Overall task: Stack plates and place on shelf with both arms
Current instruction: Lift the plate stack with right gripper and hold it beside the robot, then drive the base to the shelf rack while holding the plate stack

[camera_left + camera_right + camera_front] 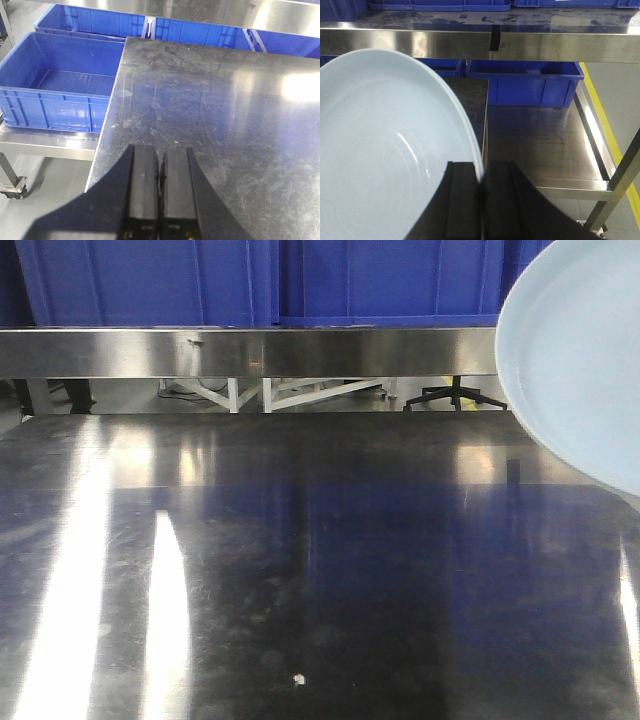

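Note:
A pale bluish-white plate [585,350] hangs tilted in the air at the right edge of the front view, partly cut off by the frame. In the right wrist view the same plate [385,150] fills the left half, and my right gripper [481,170] is shut on its rim. My left gripper [160,150] is shut with nothing in it, hovering over the steel tabletop [215,115] near its left edge. The shelf's long steel front rail [250,350] runs across the back, with blue crates [300,280] on it. Neither gripper shows in the front view.
An open blue crate [60,80] sits on a lower steel trolley left of the tabletop. More blue crates [525,82] stand on a lower steel level under the rail [470,42]. A slanted steel post [620,185] and a yellow floor line lie at the right.

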